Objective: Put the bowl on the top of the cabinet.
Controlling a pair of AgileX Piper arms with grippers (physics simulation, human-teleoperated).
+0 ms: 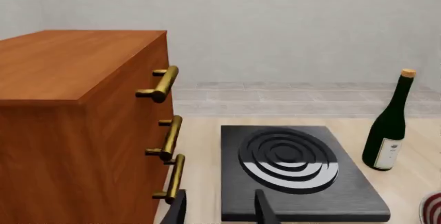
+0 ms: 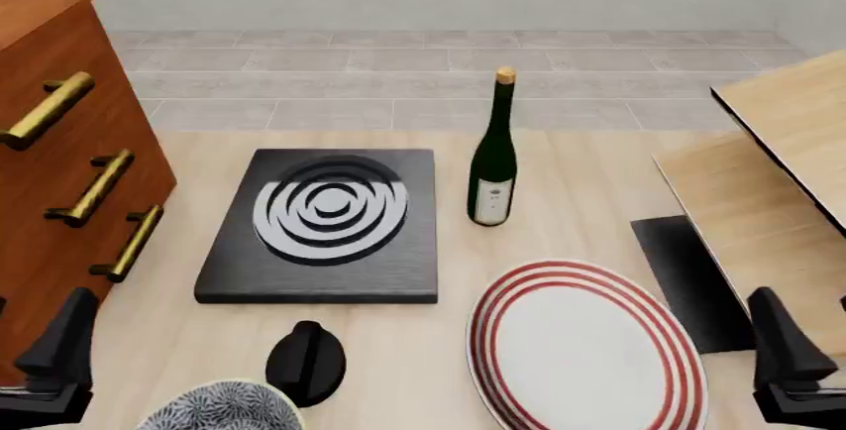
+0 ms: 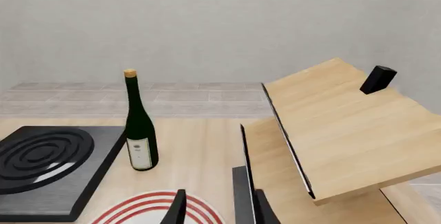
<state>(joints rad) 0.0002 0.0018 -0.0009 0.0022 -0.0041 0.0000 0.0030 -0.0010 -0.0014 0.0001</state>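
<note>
A: Starting at the far left, we have the cabinet (image 2: pixel 59 153) standing tall at the table's left edge, its three brass handles (image 2: pixel 93 188) facing right. Its flat top is bare in the left wrist view, which is presumably why it serves as the landing place.

B: And our left gripper (image 2: pixel 53 371)?

A: Low at the near left corner, just in front of the cabinet. In the left wrist view the two fingers (image 1: pixel 265 208) stand apart with nothing between them, so we read it as open and empty.

B: Where is the bowl (image 2: pixel 225 408)?

A: At the near edge, just right of the left gripper, half cut off by the frame. It sits on the table, not yet touched. Being on that side, we judge the left arm the natural one to take it.

B: What crowds it?

A: A black knob (image 2: pixel 305 361) just beyond it to the right, then the black burner slab (image 2: pixel 321 227) farther back. We would have to lift clear of the knob.

B: Further right?

A: The wine bottle (image 2: pixel 494 158) upright at mid table, the red-ringed plate (image 2: pixel 581 346) near us, the light wooden boards (image 2: pixel 780 172) on the right.

B: The right gripper (image 2: pixel 793 371)?

A: Parked at the near right corner, fingers apart, holding nothing, well away from the bowl.
</note>
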